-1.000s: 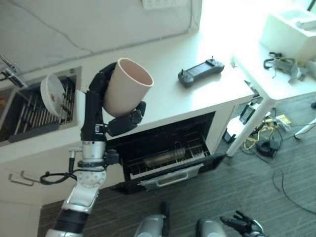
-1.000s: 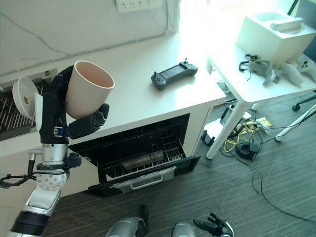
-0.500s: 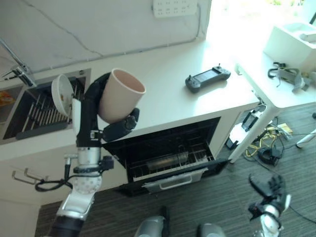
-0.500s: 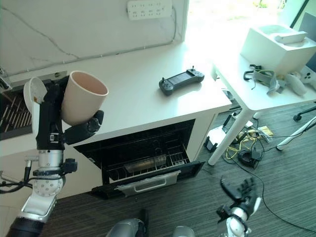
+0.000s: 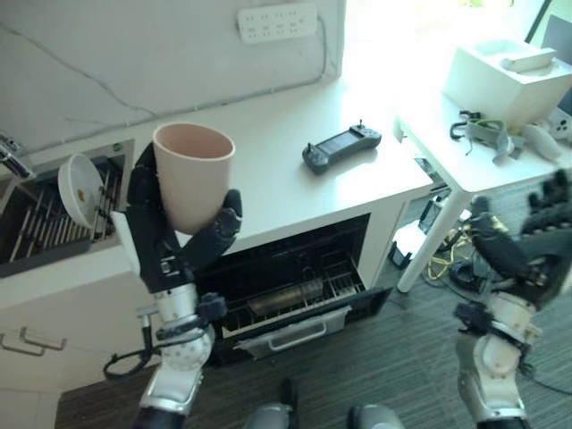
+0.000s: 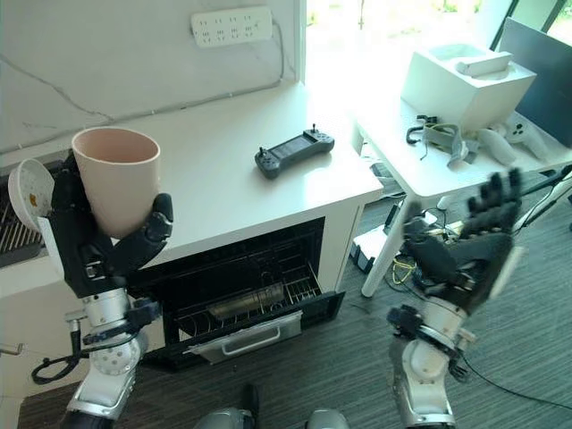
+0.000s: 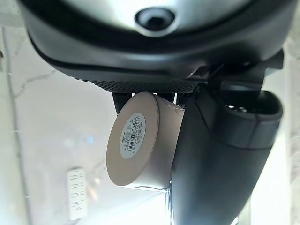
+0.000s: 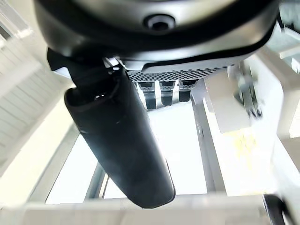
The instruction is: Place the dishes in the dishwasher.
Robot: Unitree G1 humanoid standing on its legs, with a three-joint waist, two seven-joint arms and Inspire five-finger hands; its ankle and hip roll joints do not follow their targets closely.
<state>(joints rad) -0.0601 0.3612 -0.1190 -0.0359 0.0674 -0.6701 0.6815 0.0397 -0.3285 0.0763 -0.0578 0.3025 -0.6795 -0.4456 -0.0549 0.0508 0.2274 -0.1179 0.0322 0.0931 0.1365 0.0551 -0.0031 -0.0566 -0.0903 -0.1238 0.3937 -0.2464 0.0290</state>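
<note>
left hand [image 5: 170,246] curled round pink cup [image 5: 191,174], upright, clear of counter [image 5: 268,161] for carry | right hand [image 6: 469,246] spread, empty | dishwasher [image 5: 295,286] open below, awaiting cup

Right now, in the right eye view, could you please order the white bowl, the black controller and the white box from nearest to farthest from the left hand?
From the left hand:
1. White bowl, beside it at the sink.
2. Black controller, on the counter's right part.
3. White box, on the far right table.
</note>
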